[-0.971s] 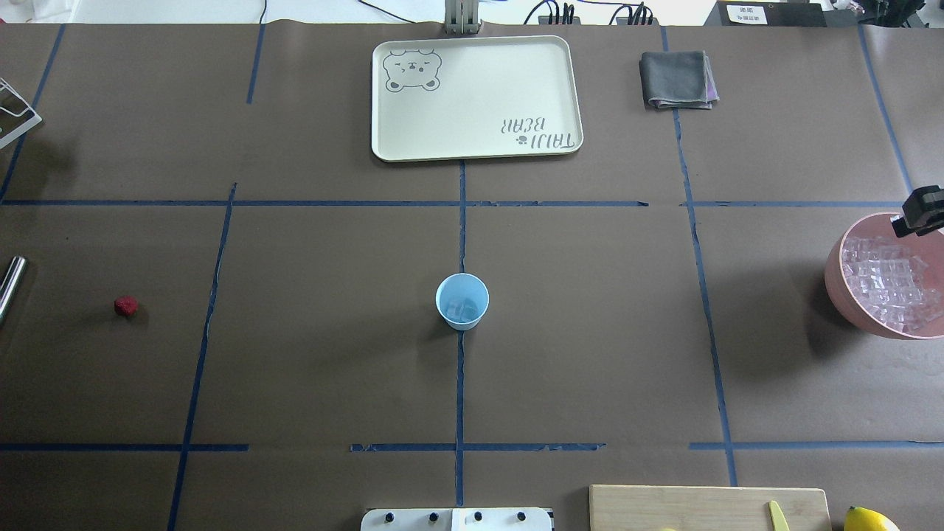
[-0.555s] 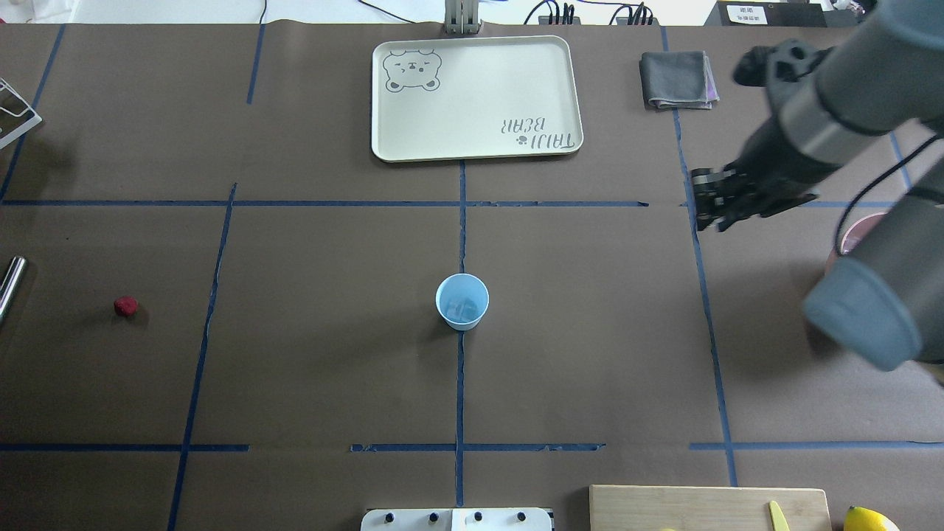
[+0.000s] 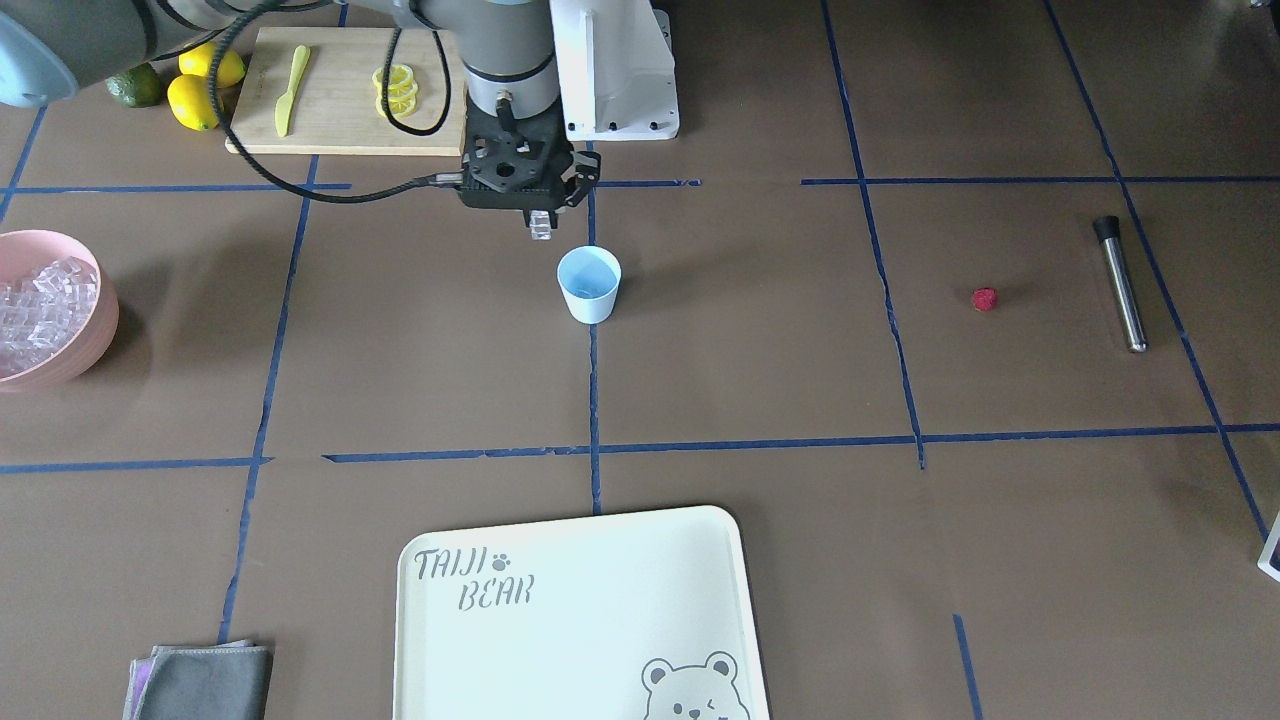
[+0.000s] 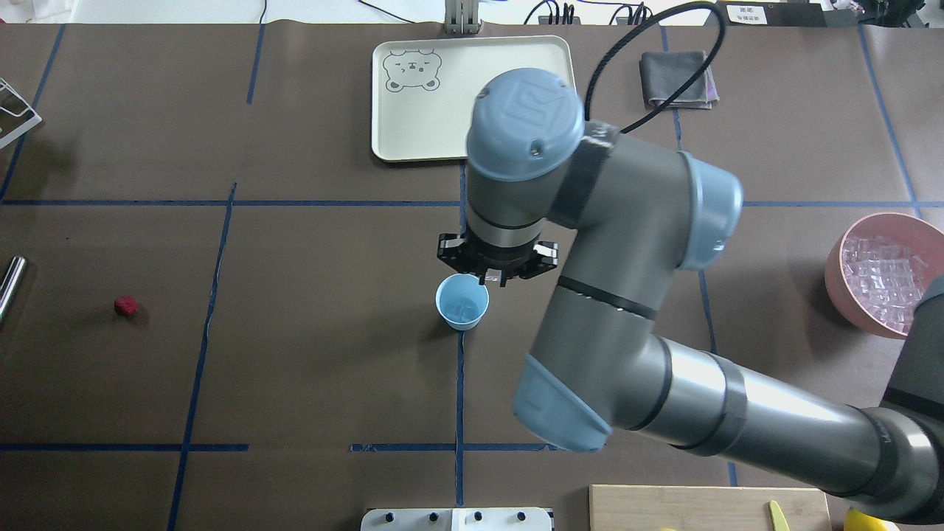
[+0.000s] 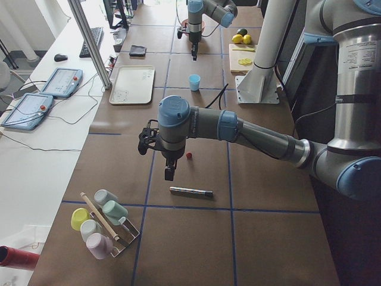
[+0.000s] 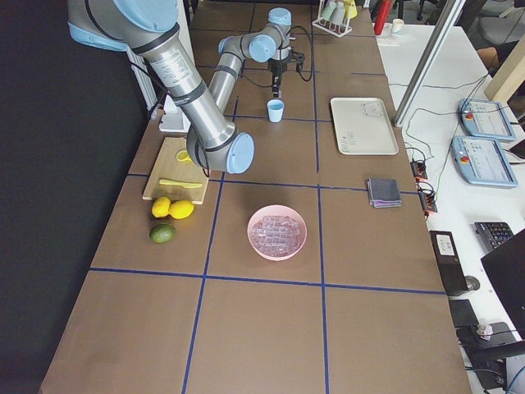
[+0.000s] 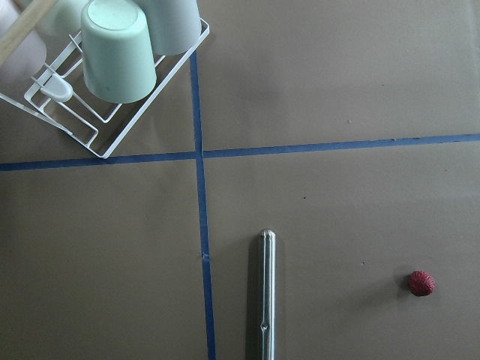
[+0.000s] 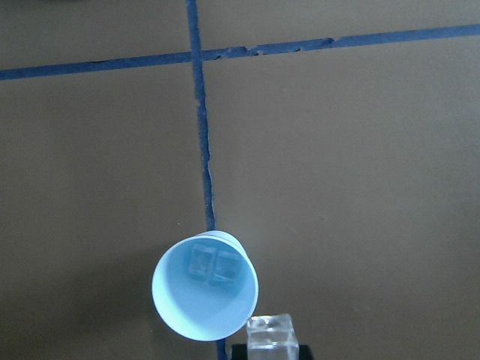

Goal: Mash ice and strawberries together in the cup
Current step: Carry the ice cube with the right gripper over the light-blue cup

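Right hand (image 3: 541,222) hangs above the cup (image 3: 589,284) with its fingers closed on one clear ice cube (image 8: 271,334). In the wrist view the cube appears just outside the rim rather than over the mouth. The light blue cup stands upright at the middle of the surface (image 3: 750,380), on a blue tape line, with two cubes (image 8: 210,264) at its bottom. The step in hand looks like dropping this cube in. To do it well, the hand should probably shift until the cube sits over the centre of the opening, come down close to the rim without touching it, since so light a cup would likely tip or slide, and only then open. The remaining ice (image 3: 35,300) is heaped in the pink bowl (image 3: 100,300), well apart. The strawberry (image 7: 421,283) lies on the surface near the metal muddler (image 7: 267,292). The left hand (image 5: 169,173) hovers above them, but whether it is open cannot be told. The only readable writing is "TAIJI BEAR" on the tray (image 3: 600,620), beside a paw print and a bear face.
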You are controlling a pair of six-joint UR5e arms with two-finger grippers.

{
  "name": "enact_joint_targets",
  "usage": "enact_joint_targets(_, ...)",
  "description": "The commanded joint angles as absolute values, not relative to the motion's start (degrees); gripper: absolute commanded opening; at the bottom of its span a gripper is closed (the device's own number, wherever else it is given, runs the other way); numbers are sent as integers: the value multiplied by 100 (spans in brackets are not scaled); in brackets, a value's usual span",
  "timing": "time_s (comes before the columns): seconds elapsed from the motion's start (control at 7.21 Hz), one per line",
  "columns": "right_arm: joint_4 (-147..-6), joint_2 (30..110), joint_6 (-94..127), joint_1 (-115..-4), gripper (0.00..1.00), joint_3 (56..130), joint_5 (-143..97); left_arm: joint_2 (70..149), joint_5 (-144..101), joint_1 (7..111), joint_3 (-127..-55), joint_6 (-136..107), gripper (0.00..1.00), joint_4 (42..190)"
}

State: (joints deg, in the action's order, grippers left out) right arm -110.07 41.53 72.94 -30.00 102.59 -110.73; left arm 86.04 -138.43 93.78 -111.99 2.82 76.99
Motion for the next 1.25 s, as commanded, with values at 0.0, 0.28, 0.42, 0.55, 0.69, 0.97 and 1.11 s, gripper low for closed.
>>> enact_joint_targets(0.0,-10566,3814,7391,-2717,0,9363,-10890,8604,-13843,9378,-11197,281,100,7699)
enact_joint_targets(0.28,-10564,3840,7392,-2707,1,9343,-10890,8604,-13843,9378,-11206,281,100,7699)
enact_joint_targets(0.42,-10564,3884,7392,-2698,2,9343,-10890,8604,-13843,9378,-11206,281,100,7699)
enact_joint_targets(0.55,-10573,3902,7383,-2681,4,9343,-10890,8613,-13843,9378,-11206,281,100,7699)
enact_joint_targets(0.69,-10573,3902,7392,-2672,16,9343,-10898,8605,-13843,9378,-11206,281,100,7699)
enact_joint_targets(0.97,-10582,3946,7392,-2672,74,9343,-10898,8604,-13843,9378,-11197,281,100,7699)
enact_joint_targets(1.11,-10582,3946,7392,-2672,82,9351,-10890,8604,-13843,9378,-11197,281,100,7699)
